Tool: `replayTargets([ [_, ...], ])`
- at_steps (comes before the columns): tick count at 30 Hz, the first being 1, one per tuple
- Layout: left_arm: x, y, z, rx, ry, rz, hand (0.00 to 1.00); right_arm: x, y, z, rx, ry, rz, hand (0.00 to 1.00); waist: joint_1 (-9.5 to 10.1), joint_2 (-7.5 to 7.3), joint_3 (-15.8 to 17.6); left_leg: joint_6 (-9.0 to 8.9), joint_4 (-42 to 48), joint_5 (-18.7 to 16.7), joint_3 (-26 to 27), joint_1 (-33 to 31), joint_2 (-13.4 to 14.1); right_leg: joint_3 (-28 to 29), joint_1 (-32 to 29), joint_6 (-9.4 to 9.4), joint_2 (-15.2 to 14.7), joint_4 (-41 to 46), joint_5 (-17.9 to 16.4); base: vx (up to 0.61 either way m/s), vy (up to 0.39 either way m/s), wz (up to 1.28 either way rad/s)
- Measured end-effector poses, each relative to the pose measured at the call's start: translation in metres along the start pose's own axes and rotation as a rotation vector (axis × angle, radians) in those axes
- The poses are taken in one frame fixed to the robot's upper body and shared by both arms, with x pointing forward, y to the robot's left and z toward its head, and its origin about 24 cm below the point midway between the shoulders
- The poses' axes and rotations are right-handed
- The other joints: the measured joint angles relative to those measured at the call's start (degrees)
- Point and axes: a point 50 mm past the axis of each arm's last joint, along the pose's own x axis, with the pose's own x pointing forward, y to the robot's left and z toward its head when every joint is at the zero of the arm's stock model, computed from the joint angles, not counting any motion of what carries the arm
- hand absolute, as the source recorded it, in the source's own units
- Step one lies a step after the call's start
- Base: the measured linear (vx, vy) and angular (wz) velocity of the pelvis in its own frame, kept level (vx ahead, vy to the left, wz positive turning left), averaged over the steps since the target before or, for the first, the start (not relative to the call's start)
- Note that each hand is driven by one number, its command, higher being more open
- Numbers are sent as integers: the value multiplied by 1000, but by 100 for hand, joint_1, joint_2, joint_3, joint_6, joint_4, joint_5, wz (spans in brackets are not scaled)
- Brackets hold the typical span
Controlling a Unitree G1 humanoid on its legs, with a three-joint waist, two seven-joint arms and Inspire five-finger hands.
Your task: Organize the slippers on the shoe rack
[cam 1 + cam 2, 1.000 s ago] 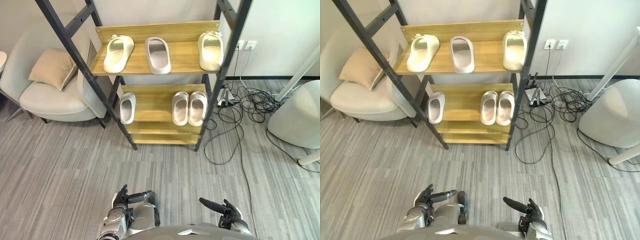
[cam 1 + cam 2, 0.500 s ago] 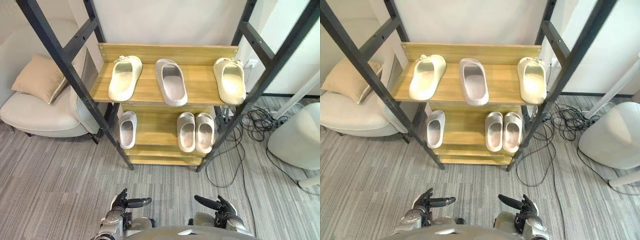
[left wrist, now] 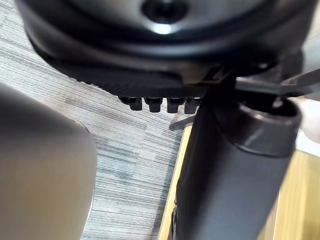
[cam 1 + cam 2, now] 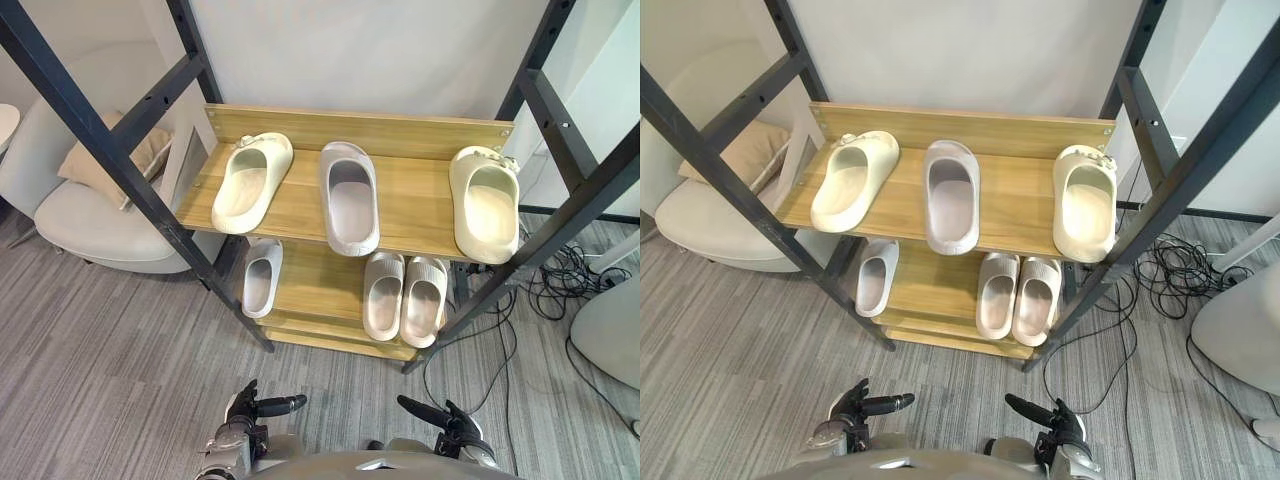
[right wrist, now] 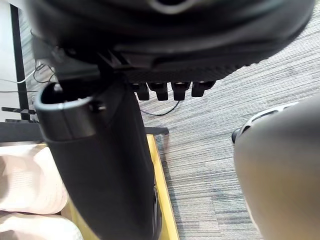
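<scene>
The wooden shoe rack (image 4: 415, 185) stands in front of me. Its upper shelf holds a cream slipper (image 4: 250, 182) on the left, a grey slipper (image 4: 350, 197) in the middle and another cream slipper (image 4: 486, 203) on the right. On the lower shelf lie a single grey slipper (image 4: 261, 278) at the left and a grey pair (image 4: 404, 298) side by side at the right. My left hand (image 4: 245, 412) and right hand (image 4: 452, 427) hang low above the carpet in front of the rack, both open and holding nothing.
Black slanted frame bars (image 4: 120, 150) flank the rack on both sides. A pale armchair (image 4: 90, 215) with a beige cushion (image 4: 150, 155) stands at the left. Loose cables (image 4: 565, 285) and a white rounded object (image 4: 610, 335) lie on the floor at the right.
The camera has moved closer, so the rack looks larger and nearer. The slippers lie as before, and both hands stay low and open.
</scene>
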Motion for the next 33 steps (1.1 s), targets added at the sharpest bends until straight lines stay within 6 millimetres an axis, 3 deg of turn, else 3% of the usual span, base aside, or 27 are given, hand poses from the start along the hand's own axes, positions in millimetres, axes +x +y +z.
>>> replayTargets([
  [1,0,-1,0,4,-1,-4,100,0,0,0,-1,0,-1,100,-8,10,-2,-20,-548,-97,-87,15,13,8,4,30,-55,-15,18,0,144,2],
  [2,0,-3,-1,14,4,-8,100,1,-2,2,-4,0,-4,100,-24,86,-23,-22,-1271,380,-242,76,40,11,-3,98,-24,-54,57,-1,144,-2],
  [3,0,-4,-2,18,5,-12,100,1,-4,2,-9,0,-8,100,-17,118,-27,1,-1401,416,-335,98,46,50,0,127,-3,-108,71,31,189,-9],
  [4,0,-6,0,34,1,-20,100,1,-3,3,-17,-2,-4,100,-5,80,-43,47,-1515,459,-309,147,-20,112,16,250,-34,-240,157,39,209,-14],
  [7,0,0,-1,47,7,-10,100,0,1,0,-15,5,9,100,-25,-55,-65,82,-1594,480,-224,205,-208,191,36,360,-213,-326,229,9,200,-12],
  [11,0,-2,-3,84,15,-23,100,0,1,-1,-18,8,9,100,-58,-46,-91,253,-1826,586,-180,417,-423,242,189,487,-394,-473,309,-16,123,-6],
  [18,0,-2,-5,115,22,-31,100,0,3,-1,-79,7,30,100,-56,-15,-184,373,-2040,676,-218,470,-455,199,200,512,-362,-621,418,-17,-11,2],
  [24,0,-2,-6,121,25,-34,100,1,9,1,-148,4,76,100,-53,-21,-249,358,-2177,766,-302,488,-437,135,238,477,-310,-731,480,11,-55,6],
  [31,-1,-2,-6,121,25,-34,100,-2,40,12,-410,-59,238,100,-48,-85,-272,359,-2211,844,-431,445,-437,5,334,440,-282,-884,560,8,-48,10],
  [33,0,-1,-5,122,20,-30,100,-11,75,17,-566,-131,395,100,-7,-140,-291,346,-2338,975,-533,422,-433,-81,329,390,-258,-958,618,-27,-60,20],
])
